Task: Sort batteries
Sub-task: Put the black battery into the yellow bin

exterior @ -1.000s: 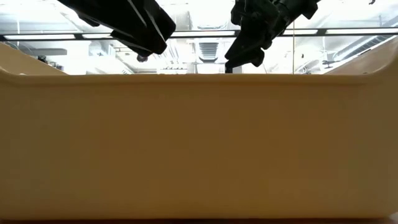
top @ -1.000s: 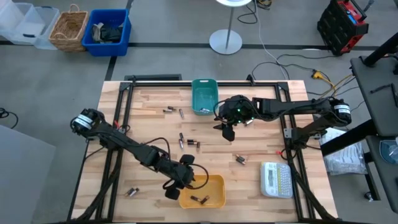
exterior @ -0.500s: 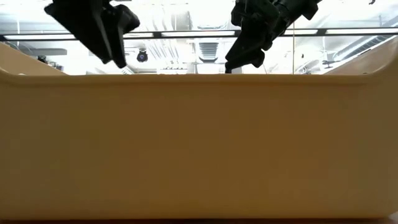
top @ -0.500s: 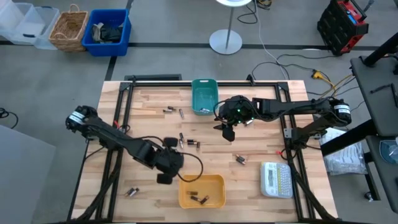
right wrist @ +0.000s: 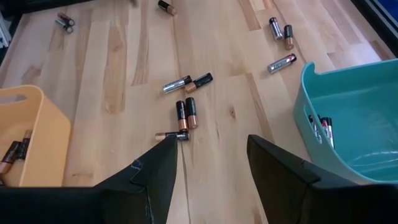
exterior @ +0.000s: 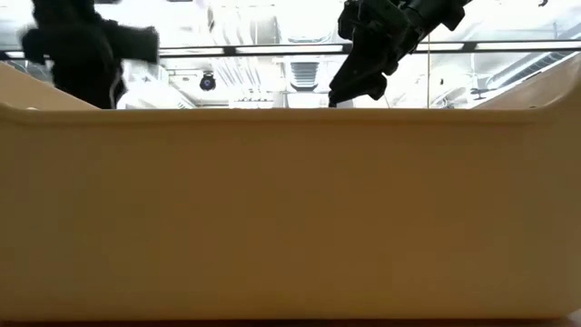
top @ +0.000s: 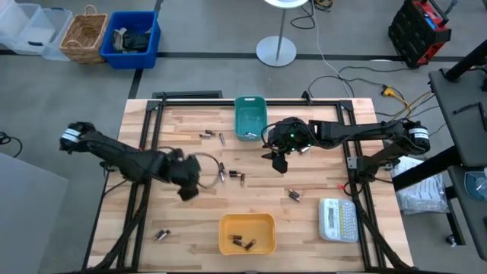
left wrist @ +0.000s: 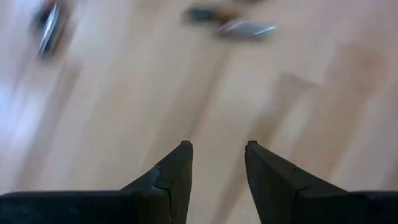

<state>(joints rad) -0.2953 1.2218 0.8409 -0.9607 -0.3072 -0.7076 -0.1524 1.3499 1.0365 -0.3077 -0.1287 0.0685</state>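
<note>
On the wooden bench (top: 319,183), the batteries (right wrist: 185,114) lie scattered as small cylindrical cells, dark and silvery with copper-brown bands at one end. A cluster of them sits near the bench centre, three lie toward the far edge just beside the teal bin (top: 249,116), two lie toward the right side near the white keypad device (top: 337,218), and two (top: 160,234) rest near the front left corner. Several cells lie inside the yellow bin (top: 246,234) at the front edge, and a few show inside the teal bin. The left gripper (left wrist: 217,155) hangs over bare wood left of centre, fingers apart and holding nothing. The right gripper (right wrist: 211,155) hangs right of the teal bin, over bare wood to the right of the central cluster, fingers apart and likewise empty.
</note>
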